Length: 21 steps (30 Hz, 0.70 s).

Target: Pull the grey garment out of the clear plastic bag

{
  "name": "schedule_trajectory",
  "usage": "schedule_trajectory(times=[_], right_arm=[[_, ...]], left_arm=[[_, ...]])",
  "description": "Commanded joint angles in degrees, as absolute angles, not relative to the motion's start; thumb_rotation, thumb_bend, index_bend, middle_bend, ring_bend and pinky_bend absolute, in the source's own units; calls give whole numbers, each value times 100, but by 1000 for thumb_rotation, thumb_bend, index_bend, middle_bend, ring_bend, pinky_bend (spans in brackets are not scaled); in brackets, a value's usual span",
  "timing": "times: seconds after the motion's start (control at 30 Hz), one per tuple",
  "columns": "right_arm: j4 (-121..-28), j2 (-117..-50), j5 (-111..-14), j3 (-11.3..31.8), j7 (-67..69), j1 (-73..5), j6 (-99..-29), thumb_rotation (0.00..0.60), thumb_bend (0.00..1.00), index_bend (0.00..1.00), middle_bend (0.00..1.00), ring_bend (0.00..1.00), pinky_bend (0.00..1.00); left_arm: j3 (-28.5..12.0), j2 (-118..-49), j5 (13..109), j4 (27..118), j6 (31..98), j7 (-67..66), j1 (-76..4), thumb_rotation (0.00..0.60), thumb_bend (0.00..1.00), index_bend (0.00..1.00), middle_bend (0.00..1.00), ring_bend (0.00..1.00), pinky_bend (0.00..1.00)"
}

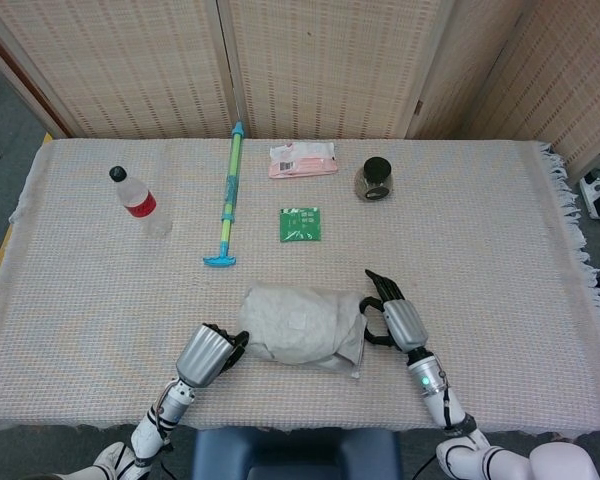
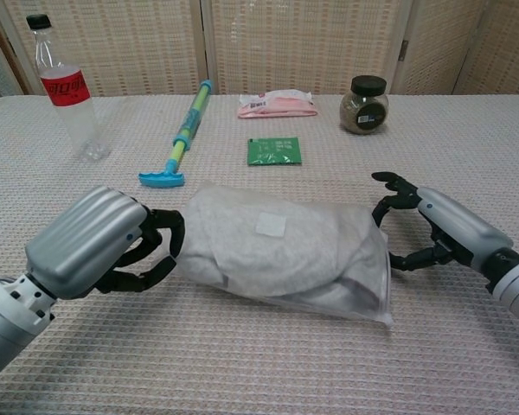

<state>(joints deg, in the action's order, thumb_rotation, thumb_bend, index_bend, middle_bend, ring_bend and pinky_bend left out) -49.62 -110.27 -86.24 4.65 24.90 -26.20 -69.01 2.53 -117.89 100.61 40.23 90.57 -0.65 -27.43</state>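
The clear plastic bag (image 1: 352, 345) lies near the table's front edge with the folded grey garment (image 1: 300, 322) inside it; in the chest view the garment (image 2: 277, 246) fills most of the bag (image 2: 376, 294). My left hand (image 1: 208, 355) sits at the bag's left end, and its dark fingers (image 2: 156, 238) curl onto that end. My right hand (image 1: 395, 315) is at the bag's right end. Its fingers (image 2: 394, 186) are spread apart, with the fingertips touching the plastic edge and nothing held.
Further back stand a water bottle (image 1: 138, 200), a blue-green long-handled tool (image 1: 228, 195), a pink packet (image 1: 302, 160), a green sachet (image 1: 300, 224) and a dark-lidded jar (image 1: 375, 180). A woven cloth (image 1: 500, 240) covers the table, and a folding screen stands behind it.
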Motion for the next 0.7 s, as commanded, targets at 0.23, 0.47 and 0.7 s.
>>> schedule_trajectory(times=[0.23, 0.47, 0.7], right_arm=[[-5096, -11012, -8561, 552, 2577, -2596, -6986, 600, 319, 442, 11, 0, 0], [-5194, -11053, -8501, 598, 2731, -2621, -6913, 600, 320, 440, 11, 0, 0], [-5251, -11188, -8439, 660, 2714, -2684, -6829, 600, 339, 496, 21, 0, 0]], left_arm=[[244, -11736, 10059, 4085, 9066, -88, -2758, 600, 467, 727, 1000, 1000, 1000], [265, -11733, 10068, 4125, 9055, -110, -2753, 600, 467, 727, 1000, 1000, 1000], [262, -11733, 10062, 4134, 9053, -130, -2749, 600, 467, 726, 1000, 1000, 1000]])
